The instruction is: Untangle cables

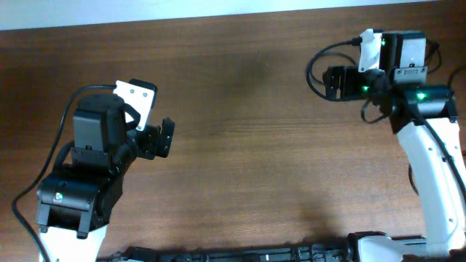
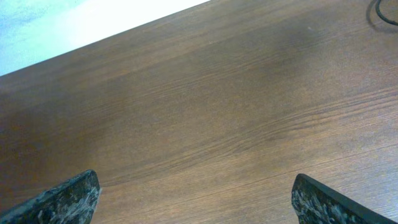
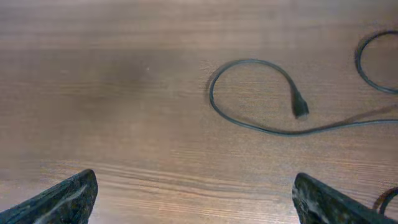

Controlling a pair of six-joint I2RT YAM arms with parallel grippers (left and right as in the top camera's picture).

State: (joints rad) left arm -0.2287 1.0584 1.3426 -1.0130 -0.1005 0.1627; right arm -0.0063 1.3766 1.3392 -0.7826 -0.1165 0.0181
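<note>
A thin black cable (image 3: 249, 62) lies on the brown table (image 3: 93, 93) in the right wrist view. It curls into a loop and ends in a small plug (image 3: 300, 109). More cable arcs show at the far right (image 3: 362, 68) and at the lower right corner (image 3: 385, 200). My right gripper (image 3: 196, 183) (image 1: 333, 80) is open above bare wood, short of the loop. My left gripper (image 2: 196, 186) (image 1: 162, 138) is open over bare wood, nothing between its fingers. The overhead view shows loose cable around my right gripper.
The table's far edge runs along the top (image 1: 145, 16), and a pale floor lies beyond it (image 2: 50, 31). A black arc (image 2: 387, 14) crosses the left wrist view's top right corner; I cannot tell what it is. A black rail (image 1: 240, 255) lines the front edge.
</note>
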